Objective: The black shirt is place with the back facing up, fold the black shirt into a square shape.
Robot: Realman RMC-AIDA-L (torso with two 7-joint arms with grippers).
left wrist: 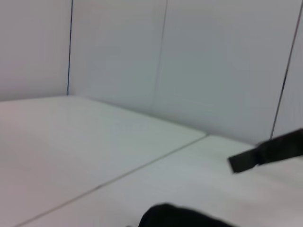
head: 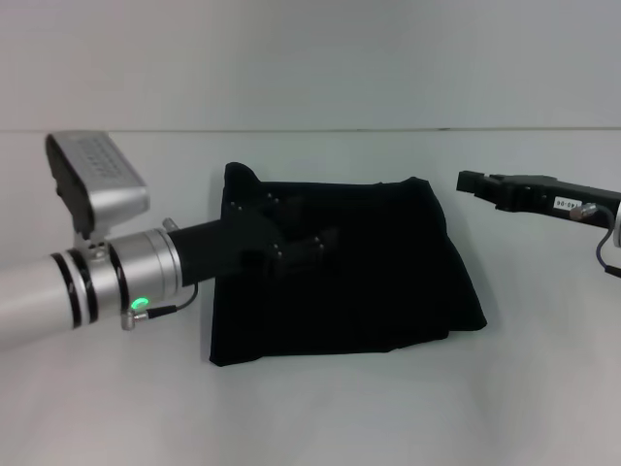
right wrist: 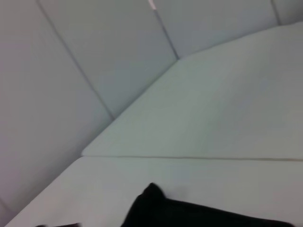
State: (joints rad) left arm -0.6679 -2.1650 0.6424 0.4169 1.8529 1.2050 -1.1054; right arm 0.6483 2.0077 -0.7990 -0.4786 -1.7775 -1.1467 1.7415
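While the black shirt (head: 359,272) lies folded on the white tabletop (head: 320,408), the left pincer (head: 315,245) is held over it, its fingers open, and the right pincer (head: 475,183) is kept apart, shut and empty.

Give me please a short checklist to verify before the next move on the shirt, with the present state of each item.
1. Shirt already folded to a compact shape: ok, it lies as a rough rectangle, though the right edge slants.
2. Shirt fully on the table: ok, white surface shows all around it.
3. Left gripper over the shirt: ok, it is above the left upper part.
4. Left gripper holding fabric: no, its fingers are open.
5. Right gripper clear of the shirt: ok, it is apart, to the right of the far corner.
6. Far left corner flat: not ok, it sticks up in a peak.
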